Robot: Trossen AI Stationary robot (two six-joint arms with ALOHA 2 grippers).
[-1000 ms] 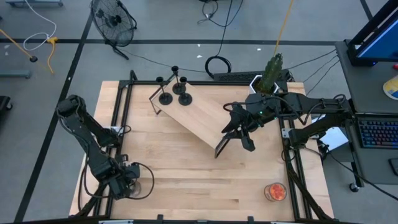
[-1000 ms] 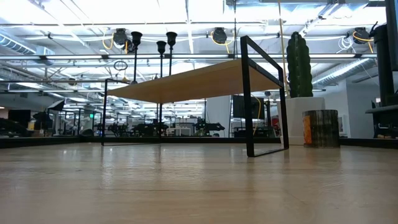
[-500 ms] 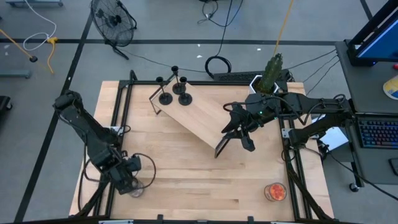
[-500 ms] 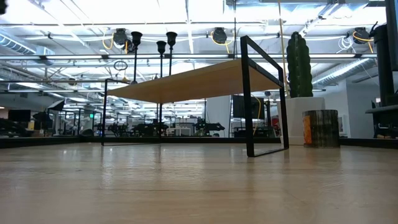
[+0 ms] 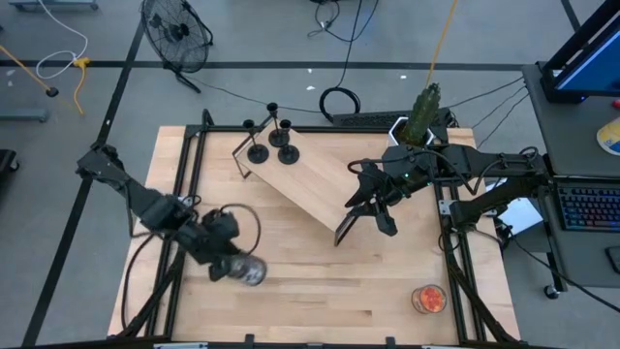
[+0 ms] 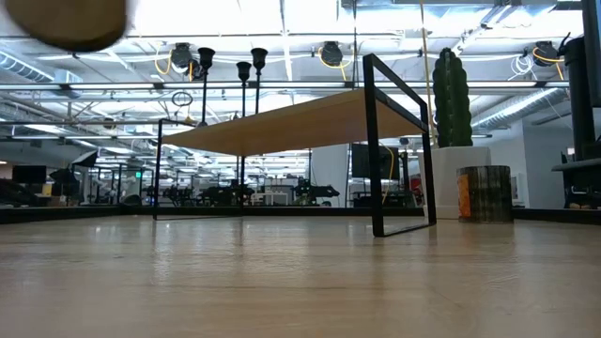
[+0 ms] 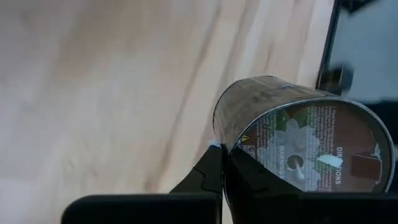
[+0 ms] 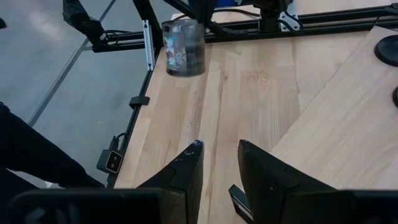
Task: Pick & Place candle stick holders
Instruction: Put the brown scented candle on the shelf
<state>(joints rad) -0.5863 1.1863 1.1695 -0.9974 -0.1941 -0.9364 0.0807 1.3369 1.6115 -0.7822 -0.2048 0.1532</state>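
Left gripper (image 5: 242, 269) is over the near-left part of the table (image 5: 320, 301), clamped on a dark glass jar candle (image 7: 292, 140) with a printed label on its base; in the low view the jar hangs blurred at the top-left, clear of the wood. Orange jar candle (image 5: 428, 299) sits at the near-right corner. Mid-table, the right gripper (image 8: 217, 165) hovers by the near-right end of the raised wooden shelf (image 5: 310, 189), fingers slightly apart, holding nothing. The candle stick holders (image 5: 274, 143), three of them, stand upright at the far-left end of that shelf, stems vertical, close together. They lie far-left of the right gripper, along the shelf's diagonal, and straight beyond the left gripper; the right looks a little nearer and the left is occupied, so I'd judge the right arm is the free one for a top-down grab. Versus a second ago: left arm has lifted from the near-left corner and swung inward with the jar; right arm and holders unchanged.
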